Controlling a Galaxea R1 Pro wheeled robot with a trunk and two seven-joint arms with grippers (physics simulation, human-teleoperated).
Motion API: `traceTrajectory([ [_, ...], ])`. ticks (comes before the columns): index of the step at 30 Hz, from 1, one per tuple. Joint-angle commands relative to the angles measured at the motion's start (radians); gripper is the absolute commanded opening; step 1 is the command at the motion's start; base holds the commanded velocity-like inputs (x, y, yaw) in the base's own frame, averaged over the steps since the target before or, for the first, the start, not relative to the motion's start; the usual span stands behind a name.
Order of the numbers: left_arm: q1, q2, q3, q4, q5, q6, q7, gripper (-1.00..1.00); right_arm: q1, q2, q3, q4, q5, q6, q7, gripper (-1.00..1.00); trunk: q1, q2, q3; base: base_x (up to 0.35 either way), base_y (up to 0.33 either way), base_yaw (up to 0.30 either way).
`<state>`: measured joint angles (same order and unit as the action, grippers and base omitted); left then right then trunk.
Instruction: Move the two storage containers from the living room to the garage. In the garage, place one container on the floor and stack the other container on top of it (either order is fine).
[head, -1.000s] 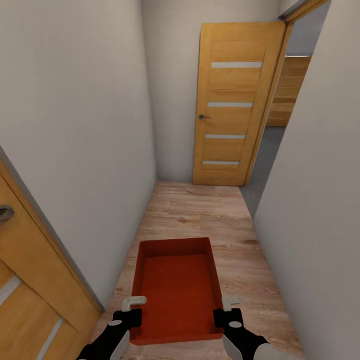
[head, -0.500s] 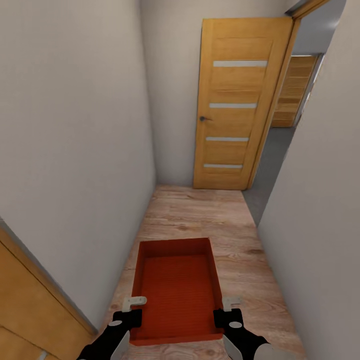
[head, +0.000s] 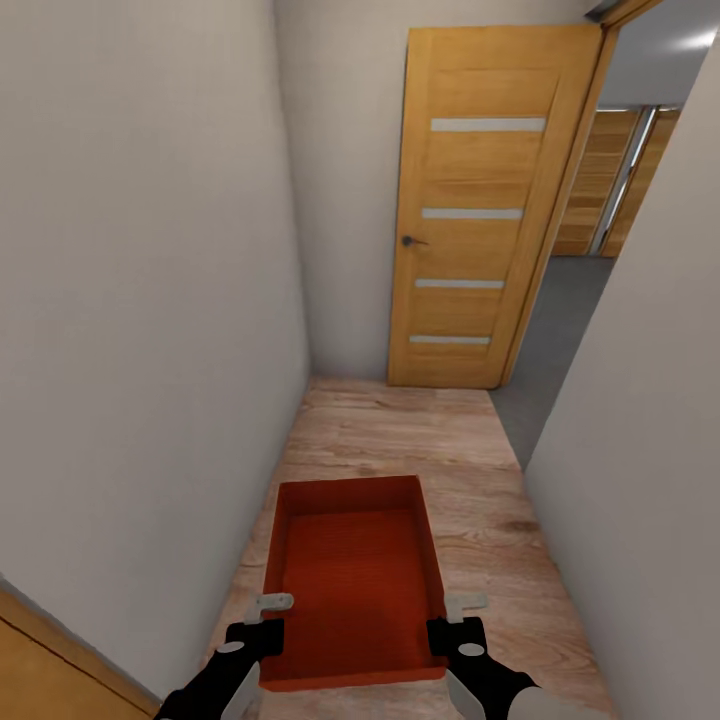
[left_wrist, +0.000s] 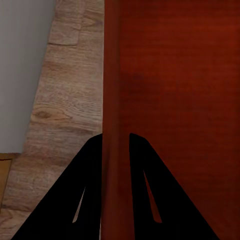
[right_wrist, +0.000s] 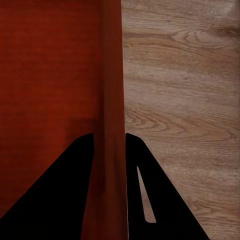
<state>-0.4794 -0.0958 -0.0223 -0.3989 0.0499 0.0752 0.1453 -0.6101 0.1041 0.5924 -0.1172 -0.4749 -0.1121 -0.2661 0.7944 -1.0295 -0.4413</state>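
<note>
Right now my left gripper (left_wrist: 116, 145) is clamped on the left wall of the orange-red storage container (head: 355, 580), one finger inside and one outside the rim. Likewise my right gripper (right_wrist: 109, 142) pinches the right wall, jaws nearly closed around the thin plastic. Held between both grippers, the container hangs level above the light wood-plank floor (head: 400, 430) of a narrow hallway, facing a wooden door (head: 480, 210).

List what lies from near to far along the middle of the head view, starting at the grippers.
Left gripper and right gripper clamped on the side walls of the storage container → wood-plank floor → wooden door, standing open at the corridor's end.
</note>
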Motion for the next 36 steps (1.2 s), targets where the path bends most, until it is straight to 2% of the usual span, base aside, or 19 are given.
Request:
traceTrajectory([
  [1, 0.000, 0.002, -0.013, 0.041, -0.002, 0.006, 0.011, -1.00, -0.002, -0.008, -0.025, -0.001, 0.003, -0.008, -0.022, -1.00, 0.001, -0.001, -0.001, 0.322, 0.000, 0.000],
  [22, 0.001, 0.002, -0.013, 0.043, -0.002, 0.006, 0.011, -1.00, -0.002, -0.009, -0.025, -0.001, 0.002, -0.008, -0.022, -1.00, 0.001, -0.001, -0.001, 0.322, 0.000, -0.003],
  [36, 0.001, 0.002, -0.013, 0.043, -0.002, 0.006, 0.011, -1.00, -0.002, -0.009, -0.025, -0.001, -0.008, -0.008, -0.022, -1.00, 0.001, -0.001, -0.001, 0.322, 0.000, -0.172],
])
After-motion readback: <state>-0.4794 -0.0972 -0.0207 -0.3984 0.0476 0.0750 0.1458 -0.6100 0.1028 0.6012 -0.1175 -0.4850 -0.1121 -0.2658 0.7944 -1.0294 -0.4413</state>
